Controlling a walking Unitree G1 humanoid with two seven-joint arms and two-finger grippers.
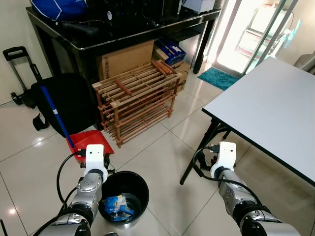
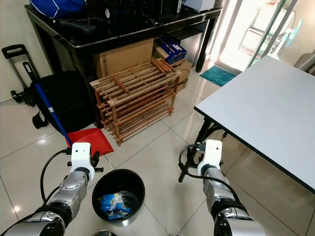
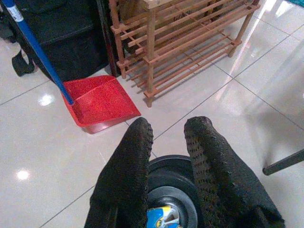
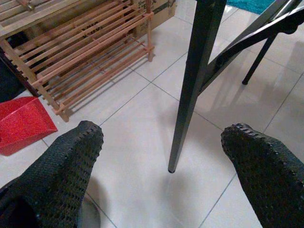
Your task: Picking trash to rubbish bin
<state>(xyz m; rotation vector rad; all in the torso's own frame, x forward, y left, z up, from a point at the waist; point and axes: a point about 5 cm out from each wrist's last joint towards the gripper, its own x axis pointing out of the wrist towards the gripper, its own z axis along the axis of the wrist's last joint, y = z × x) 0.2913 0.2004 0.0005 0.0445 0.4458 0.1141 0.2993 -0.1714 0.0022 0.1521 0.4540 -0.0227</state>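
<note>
Over the black bin (image 1: 124,195) holding wrappers (image 1: 118,205), the left gripper (image 3: 168,142) hangs narrowly parted and empty; the right gripper (image 4: 161,142) gapes empty, apparently seeking more trash.

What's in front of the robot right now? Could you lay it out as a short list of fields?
place: tiled floor of a home
rubbish bin: black bin just ahead of the robot, blue and white trash already inside
left gripper: left gripper poised over the bin, fingers slightly apart, nothing between them
right gripper: right gripper wide open, empty, near a black table leg
dustpan: red dustpan with blue handle, beyond the bin
shelf: wooden slatted rack beside the dustpan
table: white-topped table on the robot's right
</note>
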